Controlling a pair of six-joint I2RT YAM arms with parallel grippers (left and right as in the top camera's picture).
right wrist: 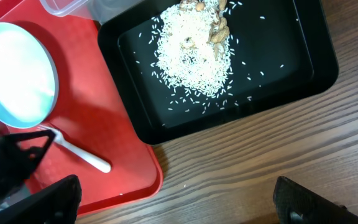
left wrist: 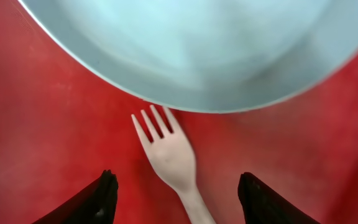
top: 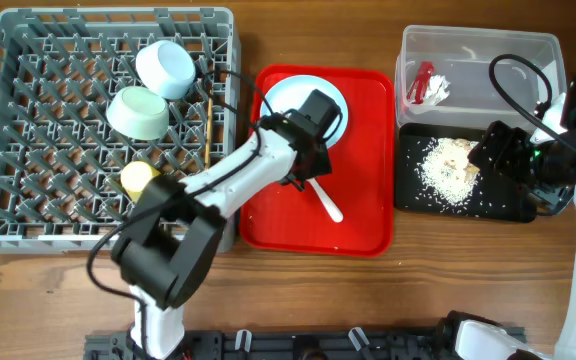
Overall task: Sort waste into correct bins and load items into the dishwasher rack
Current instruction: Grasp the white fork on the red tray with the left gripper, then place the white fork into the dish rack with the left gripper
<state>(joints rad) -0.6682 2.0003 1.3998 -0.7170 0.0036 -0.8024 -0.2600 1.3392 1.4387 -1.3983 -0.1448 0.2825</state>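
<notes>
White fork (left wrist: pixel 173 158) on red tray (top: pixel 363 200) atop wooden table (top: pixel 448 290); left gripper (left wrist: pixel 176 176) spread above, right gripper (right wrist: pixel 176 183) spread.

On the red tray (top: pixel 363 150), the left arm (top: pixel 248 170) hides part of the plate (top: pixel 286 95) and the fork (top: pixel 328 203) tines overhead. In the left wrist view the plate is blurred and cut off at the top, the fork handle at the bottom.
</notes>
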